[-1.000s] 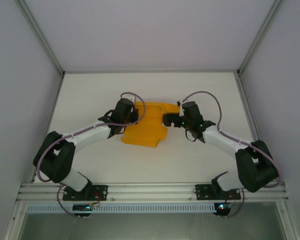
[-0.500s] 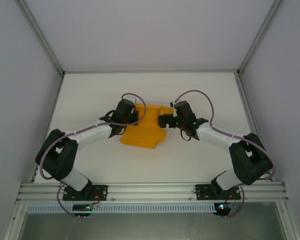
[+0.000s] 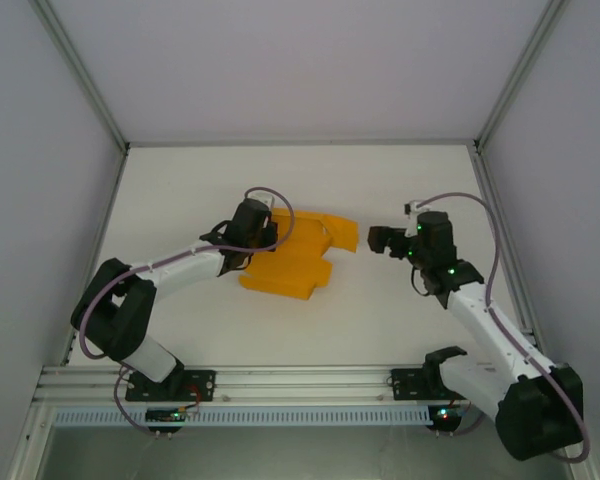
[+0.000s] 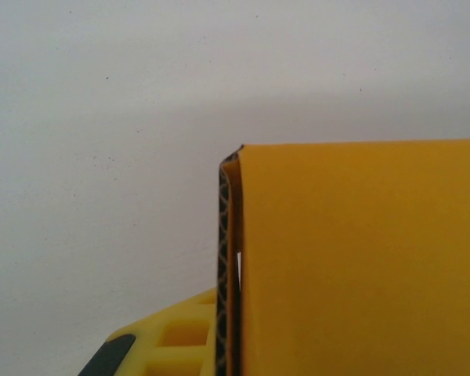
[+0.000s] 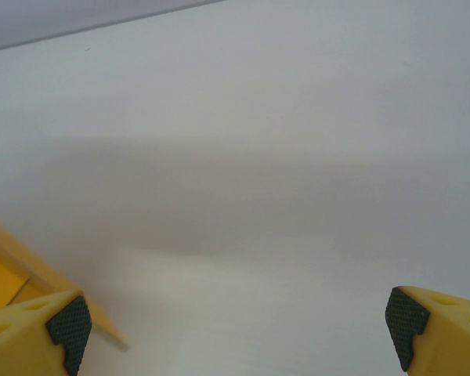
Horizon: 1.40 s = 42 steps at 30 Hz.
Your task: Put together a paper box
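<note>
The paper box [image 3: 298,262] is a partly folded orange-yellow card sheet lying mid-table, with one flap [image 3: 340,231] reaching right. My left gripper [image 3: 263,237] is shut on the sheet's left edge. In the left wrist view the card [image 4: 360,258] covers the right half, and the dark ribbed strip is its own cut edge at my left gripper [image 4: 233,313]. My right gripper [image 3: 377,240] stands open a little to the right of the flap, not touching it. Between its wide-apart pads [image 5: 66,325] at the right gripper [image 5: 236,329] is bare table; a card corner [image 5: 16,274] shows at lower left.
White walls enclose the table [image 3: 380,180] on the left, right and back, with metal posts [image 3: 80,75] at the back corners. An aluminium rail [image 3: 300,382] carrying both arm bases runs along the near edge.
My right gripper has pulled back to the right, away from the card, and the right flap now lies uncovered. The left gripper keeps its hold in the same place.
</note>
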Motion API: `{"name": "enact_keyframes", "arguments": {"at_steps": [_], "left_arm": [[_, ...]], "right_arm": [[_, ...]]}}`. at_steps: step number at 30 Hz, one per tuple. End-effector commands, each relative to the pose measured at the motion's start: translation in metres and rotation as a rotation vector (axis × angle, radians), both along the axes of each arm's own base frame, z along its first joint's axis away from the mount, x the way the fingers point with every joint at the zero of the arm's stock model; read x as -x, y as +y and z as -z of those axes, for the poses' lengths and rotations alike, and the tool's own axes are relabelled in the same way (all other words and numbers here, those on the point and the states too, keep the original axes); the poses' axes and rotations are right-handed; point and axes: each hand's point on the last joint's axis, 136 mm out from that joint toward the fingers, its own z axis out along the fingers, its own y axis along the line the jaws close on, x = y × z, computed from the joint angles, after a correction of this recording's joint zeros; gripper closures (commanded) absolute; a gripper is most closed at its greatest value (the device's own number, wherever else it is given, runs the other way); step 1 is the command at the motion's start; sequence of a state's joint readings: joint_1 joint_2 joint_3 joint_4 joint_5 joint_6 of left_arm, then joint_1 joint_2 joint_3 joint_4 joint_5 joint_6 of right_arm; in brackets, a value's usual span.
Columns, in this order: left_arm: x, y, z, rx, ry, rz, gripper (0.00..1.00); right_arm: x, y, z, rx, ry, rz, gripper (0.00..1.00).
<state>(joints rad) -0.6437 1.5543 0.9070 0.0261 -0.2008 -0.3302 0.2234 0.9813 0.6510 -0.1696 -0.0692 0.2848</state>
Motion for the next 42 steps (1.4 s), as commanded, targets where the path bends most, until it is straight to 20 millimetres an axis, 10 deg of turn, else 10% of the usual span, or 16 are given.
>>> {"name": "enact_keyframes", "arguments": {"at_steps": [1, 11, 23, 42], "left_arm": [[-0.002, -0.008, -0.018, 0.025, -0.042, 0.029, 1.0], [-0.002, -0.013, -0.021, 0.047, -0.038, 0.049, 1.0], [0.0, -0.017, -0.019, 0.06, -0.023, 0.061, 1.0], [0.001, -0.029, -0.016, 0.068, -0.005, 0.094, 1.0]], "right_arm": [[0.006, -0.002, 0.02, -0.06, 0.1, -0.09, 0.03], [-0.013, 0.048, 0.022, -0.084, 0.08, -0.421, 0.16], [0.011, 0.121, 0.03, 0.011, 0.044, -0.768, 0.21], [-0.054, 0.153, 0.037, 0.079, 0.023, -0.495, 0.4]]}}
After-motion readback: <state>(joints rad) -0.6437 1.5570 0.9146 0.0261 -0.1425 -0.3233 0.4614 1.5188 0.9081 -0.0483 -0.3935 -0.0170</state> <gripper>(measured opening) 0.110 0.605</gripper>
